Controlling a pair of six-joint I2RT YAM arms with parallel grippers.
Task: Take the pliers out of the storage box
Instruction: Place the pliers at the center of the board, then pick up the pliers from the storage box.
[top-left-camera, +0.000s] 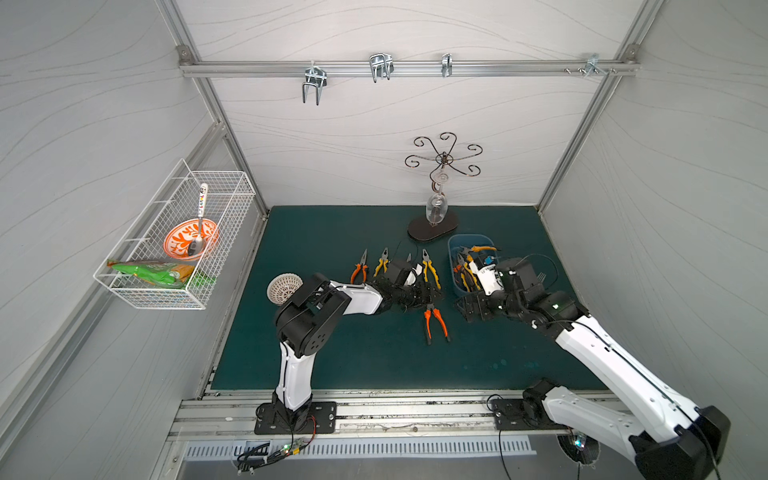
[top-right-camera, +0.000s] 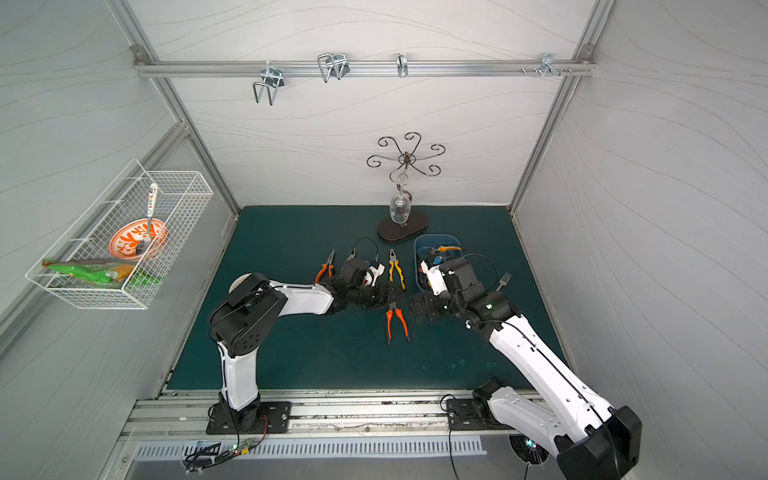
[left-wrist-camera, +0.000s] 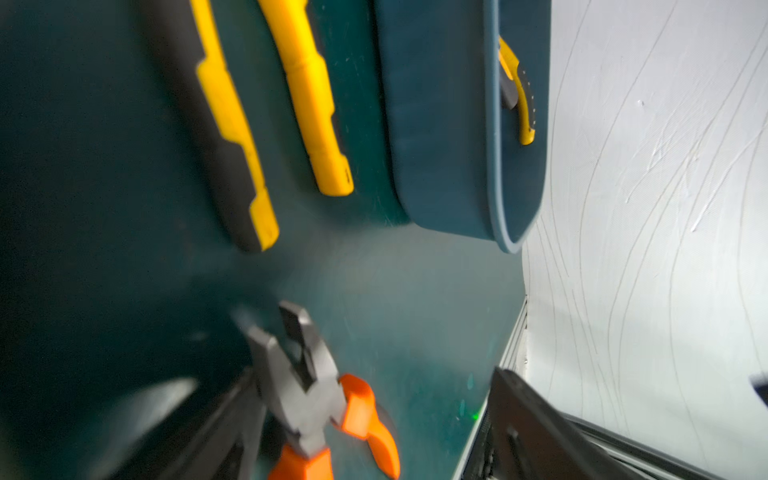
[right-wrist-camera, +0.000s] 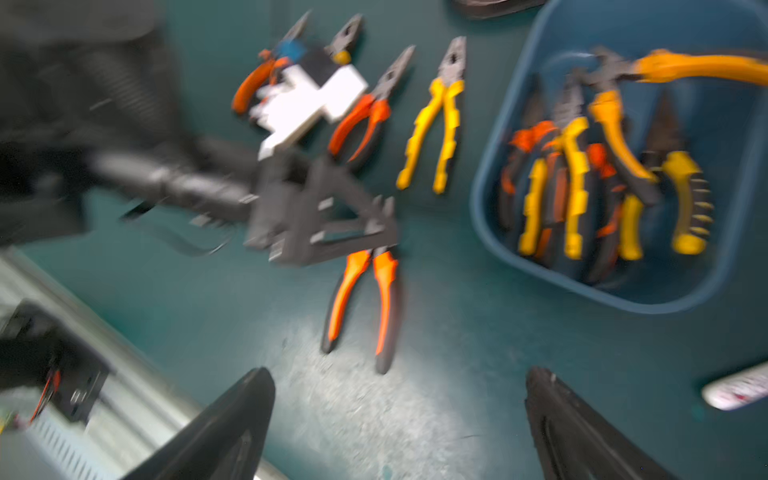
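1. Roughly halfway, I'd say. Five pliers are out on the counter (top-left-camera: 374, 361).
2. Four of them lie in a row on the far side:
   - an orange long-nose pair (top-left-camera: 360, 268)
   - a small yellow pair (top-left-camera: 381, 262)
   - a second orange long-nose pair (right-wrist-camera: 365, 112), mostly hidden under the left wrist in both top views
   - a big yellow pair (top-left-camera: 430, 268)
3. The fifth, an orange-handled pair (top-left-camera: 434, 320), lies flat on the counter, nearer the robot than the row.
4. The storage box (top-left-camera: 469, 239) sits just beside the big yellow pair. It still has a tangled heap (right-wrist-camera: 582, 178) in it. It looks like about five, but it's too blurry to count for sure.
5. The left tool (left-wrist-camera: 374, 380) is spread wide, with a finger on either side of the orange-handled pair's head. It isn't pinching it and has hold of nothing.
6. The right tool (right-wrist-camera: 399, 376) is wide open and empty too. It hovers over bare counter by the box's near side.
7. Left to do is everything in that heap. My guess is the right arm takes the next one, since it's right there.
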